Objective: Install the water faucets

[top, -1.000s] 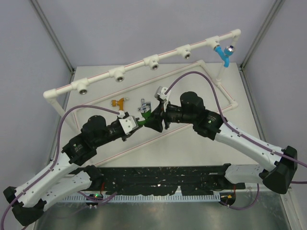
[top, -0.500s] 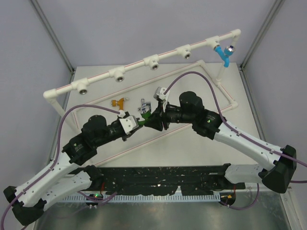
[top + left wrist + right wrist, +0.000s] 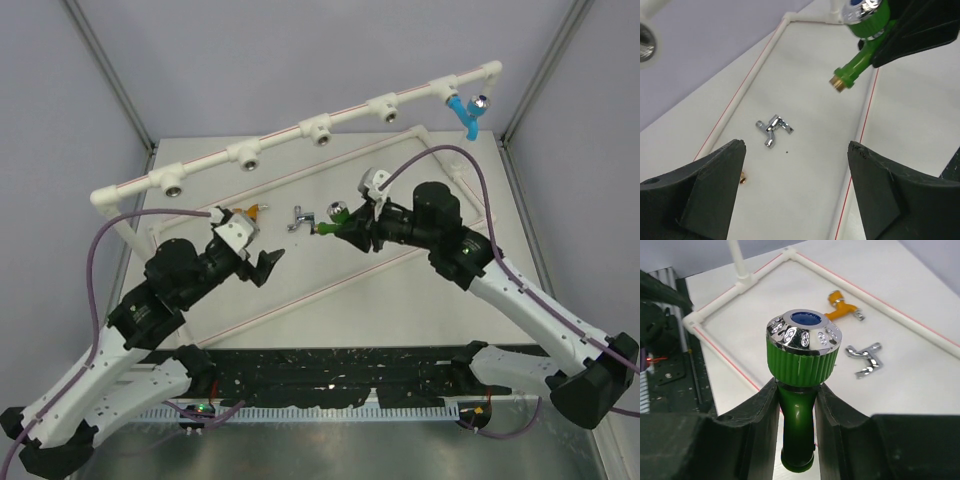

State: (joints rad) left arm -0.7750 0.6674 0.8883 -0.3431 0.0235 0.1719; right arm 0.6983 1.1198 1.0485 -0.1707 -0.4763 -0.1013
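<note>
The green water faucet point(image 3: 333, 223) with its chrome-topped cap point(image 3: 802, 347) stands between the fingers of my right gripper point(image 3: 347, 229), which is shut on its stem point(image 3: 796, 410) above the table. My left gripper point(image 3: 265, 265) hangs open and empty to the left of it; in the left wrist view the green faucet point(image 3: 862, 52) sits up and right of the gripper point(image 3: 795, 147). A silver faucet point(image 3: 299, 217) point(image 3: 774, 129) point(image 3: 865, 359) and an orange-gold one point(image 3: 250, 213) point(image 3: 842, 304) lie on the table. A blue faucet point(image 3: 465, 112) sits in the pipe frame's right end.
The white pipe frame point(image 3: 285, 140) runs across the back with several round sockets facing forward, raised on posts. Its base tubes point(image 3: 330, 285) with red lines form a rectangle on the table around the loose faucets. Purple cables arc over both arms.
My left gripper has opened, let go of the green faucet and drawn back to the left. My right gripper has carried the green faucet to the right.
</note>
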